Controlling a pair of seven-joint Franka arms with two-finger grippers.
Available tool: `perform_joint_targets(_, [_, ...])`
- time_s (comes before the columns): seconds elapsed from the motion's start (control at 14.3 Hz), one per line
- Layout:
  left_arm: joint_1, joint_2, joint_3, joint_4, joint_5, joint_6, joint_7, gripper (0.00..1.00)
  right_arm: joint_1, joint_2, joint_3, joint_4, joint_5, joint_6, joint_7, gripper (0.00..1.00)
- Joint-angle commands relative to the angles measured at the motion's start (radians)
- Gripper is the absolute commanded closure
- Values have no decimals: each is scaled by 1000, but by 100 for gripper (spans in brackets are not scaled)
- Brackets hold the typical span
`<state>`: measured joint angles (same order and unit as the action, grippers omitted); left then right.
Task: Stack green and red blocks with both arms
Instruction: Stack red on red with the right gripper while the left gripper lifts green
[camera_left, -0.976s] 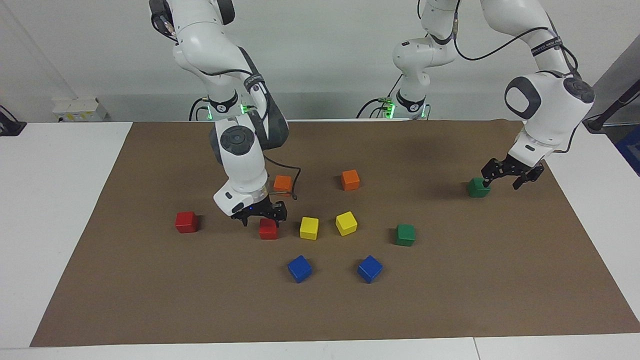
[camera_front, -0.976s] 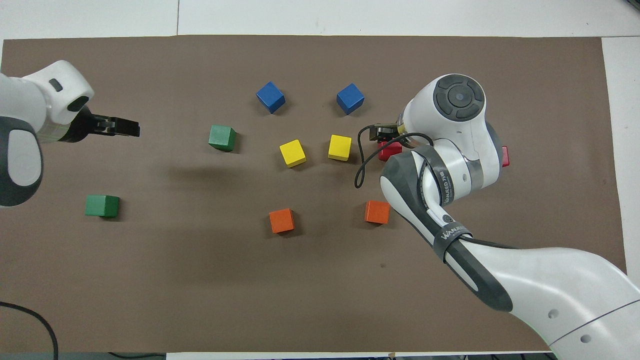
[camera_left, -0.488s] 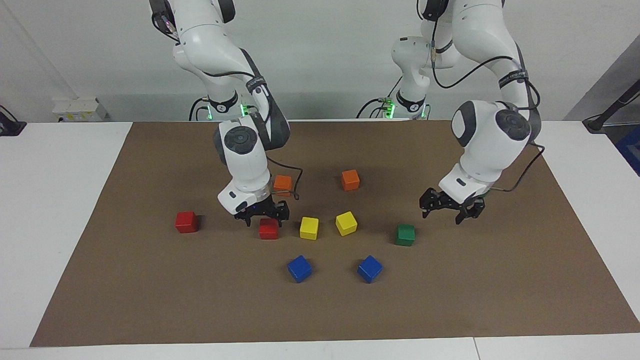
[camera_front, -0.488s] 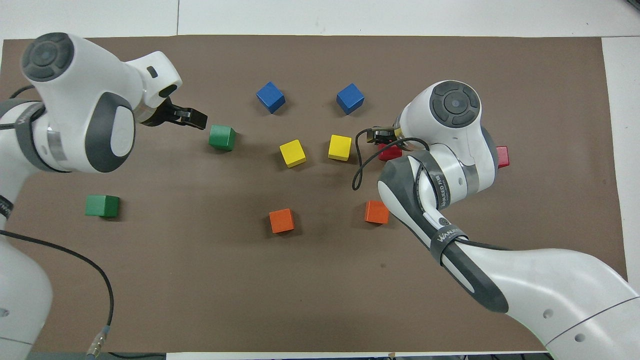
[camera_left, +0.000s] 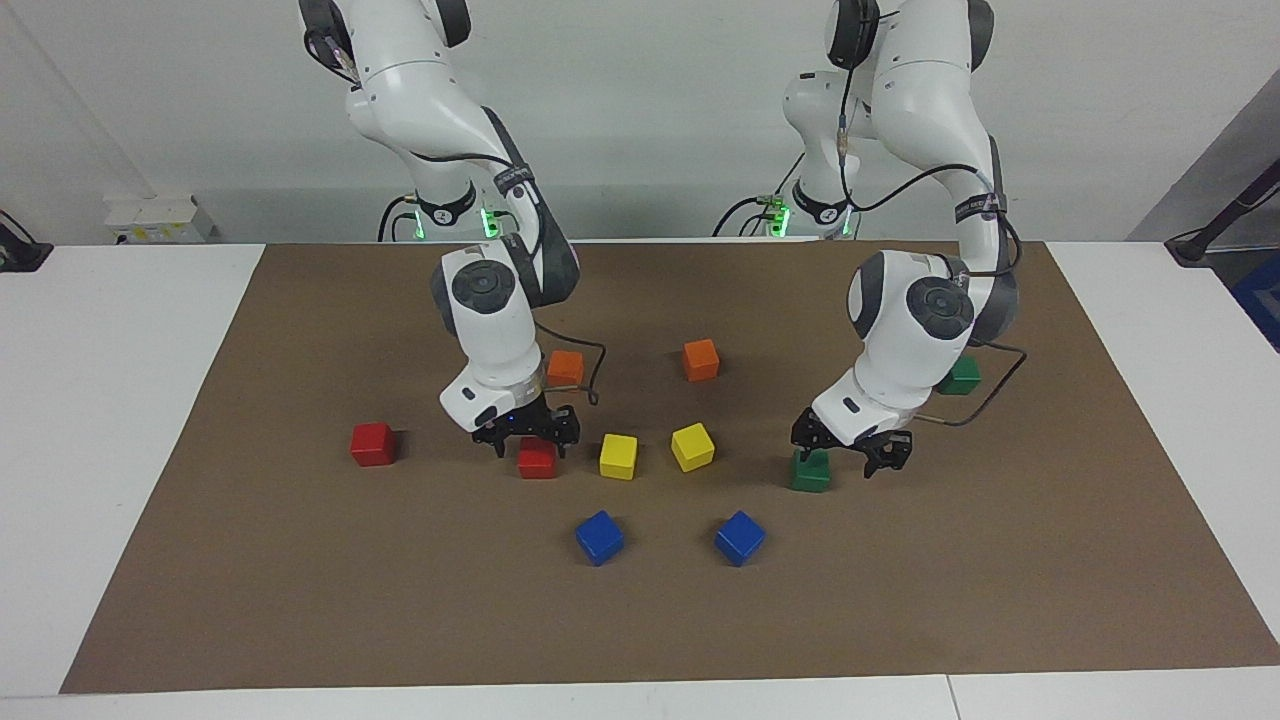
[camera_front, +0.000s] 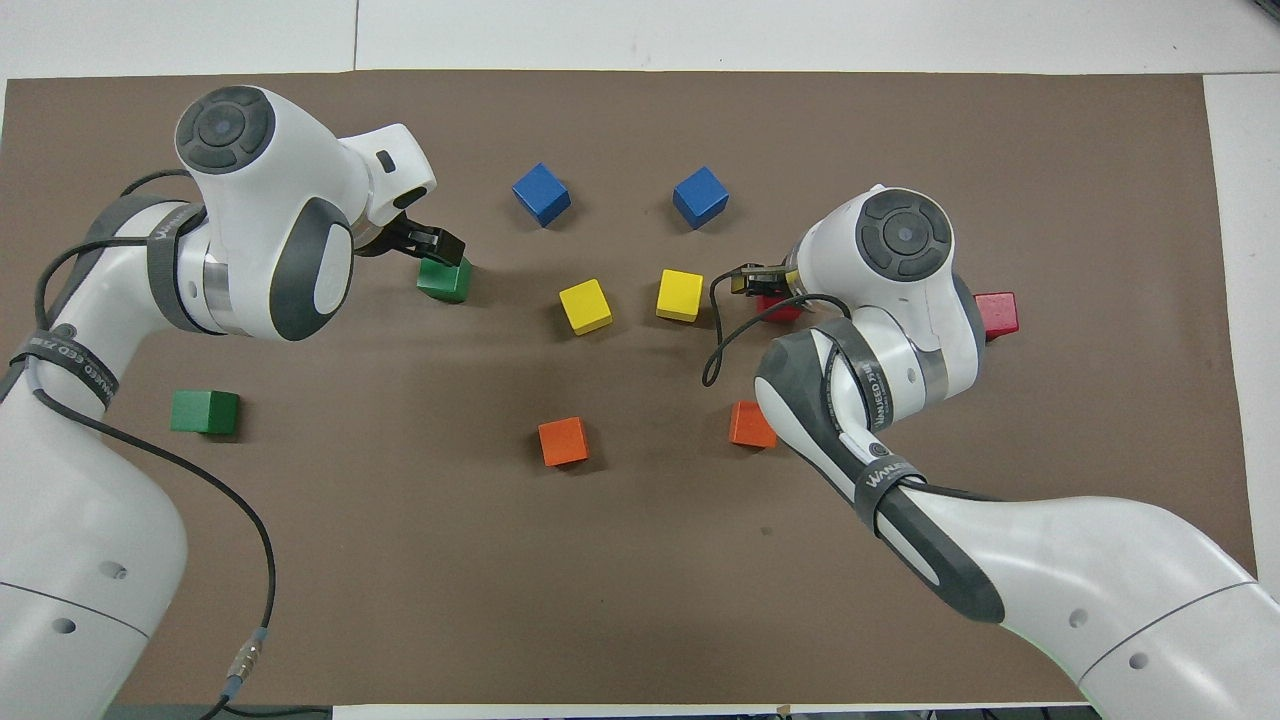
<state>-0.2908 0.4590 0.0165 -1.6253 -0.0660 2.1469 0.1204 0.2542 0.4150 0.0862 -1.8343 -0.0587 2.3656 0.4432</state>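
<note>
— Green and red blocks sit on the brown mat (camera_left: 300, 560) as we look down the table. Nearest the robots we see one green block (camera_left: 962, 375), partly hidden by the left arm (camera_left: 915, 320), toward that arm's end of the table.

— We also see two orange cubes there, one (camera_left: 701, 359) in the open and one (camera_left: 566, 366) beside the right arm (camera_left: 490, 320).

— Farther out, we find the two red blocks, two yellow cubes and a second green block in a rough row. The right gripper (camera_left: 527, 436) hangs low, just over the inner red block (camera_left: 537, 459), its fingers spread and holding nothing.

— The outer red block (camera_left: 372, 444) lies by itself toward the right arm's end of the table, well apart from that gripper.

— We see the left gripper (camera_left: 850, 450) down at the second green block (camera_left: 810, 471), jaws parted, one finger above the block. We cannot tell whether it touches. Nothing is gripped.

— Between the two grippers, the yellow cubes (camera_left: 618, 456) (camera_left: 693, 446) lie side by side.

— Farthest from the robots, we note two blue cubes (camera_left: 599, 537) (camera_left: 740, 537). No block is stacked yet.
</note>
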Motion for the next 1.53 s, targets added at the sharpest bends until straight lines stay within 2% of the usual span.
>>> perform_joint_targets(0.0, [-30,17,11,-14,15,40,-33,0,-4,-2,3,-22,13,26,8,0])
perform_joint_targets(0.35, [-51,13,13,-62,15,73,-54,0,-13,5,1,-54,13,82,2,2])
perform_joint_targets(0.42, [-51,13,13,-73,15,86,-54,0,-16,5,3,-54,11,81,-6,13])
perform_joint_targets(0.56, [-59,12,13,-105,17,122,-54,0,-21,5,1,-48,11,63,-26,100])
perform_joint_targets(0.77, [-60,15,14,-116,17,143,-56,0,-24,-25,-2,-13,-1,-50,-84,100])
perform_joint_targets(0.91, [-60,15,14,-134,17,168,-59,0,-29,-68,0,68,-1,-222,-89,100])
perform_joint_targets(1.05, [-60,13,14,-143,18,180,-58,0,-50,-154,-3,79,0,-311,-139,100])
perform_joint_targets(1.18, [-60,13,14,-143,20,179,-58,12,-126,-231,-2,76,0,-388,-277,100])
perform_joint_targets(1.25, [-60,13,14,-143,20,179,-59,29,-166,-254,-2,75,2,-413,-349,100])
perform_joint_targets(1.32, [-60,13,14,-143,20,177,-62,57,-212,-260,-2,70,2,-431,-413,100])
perform_joint_targets(1.39, [-60,13,17,-140,20,171,-64,92,-251,-263,-2,58,5,-428,-467,100])
perform_joint_targets(1.46, [-56,13,17,-137,20,166,-62,100,-277,-271,-2,34,7,-413,-495,100])
